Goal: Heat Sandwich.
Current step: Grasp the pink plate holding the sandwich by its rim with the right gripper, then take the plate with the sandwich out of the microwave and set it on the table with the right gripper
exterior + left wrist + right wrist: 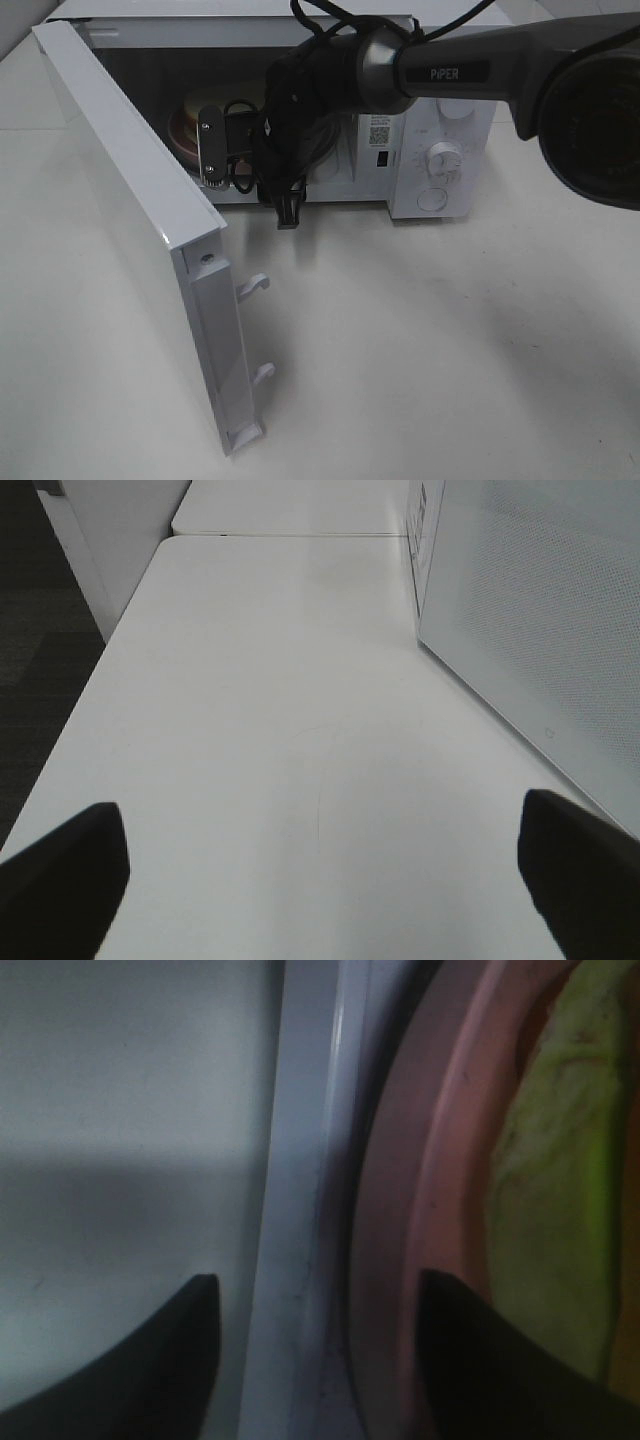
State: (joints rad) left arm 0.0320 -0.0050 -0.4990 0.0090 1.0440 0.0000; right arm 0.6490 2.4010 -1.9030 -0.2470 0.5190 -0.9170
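The sandwich (560, 1160) shows its yellowish-green filling on a round pink plate (440, 1160), which lies inside the open white microwave (440, 120). In the exterior high view the plate (183, 128) sits at the middle to right of the oven cavity. My right gripper (212, 150) reaches into the cavity at the plate's near rim. In the right wrist view its fingers stand apart, right gripper (310, 1290) open, one finger over the plate's rim and the other over the white oven floor. My left gripper (320, 880) is wide open above bare table with nothing between its fingers.
The microwave door (140, 230) swings out to the left toward the table's front, with two latch hooks (255, 285) on its free edge. Control knobs (443, 158) sit on the oven's right panel. The door's outer face (540, 630) is close beside my left gripper.
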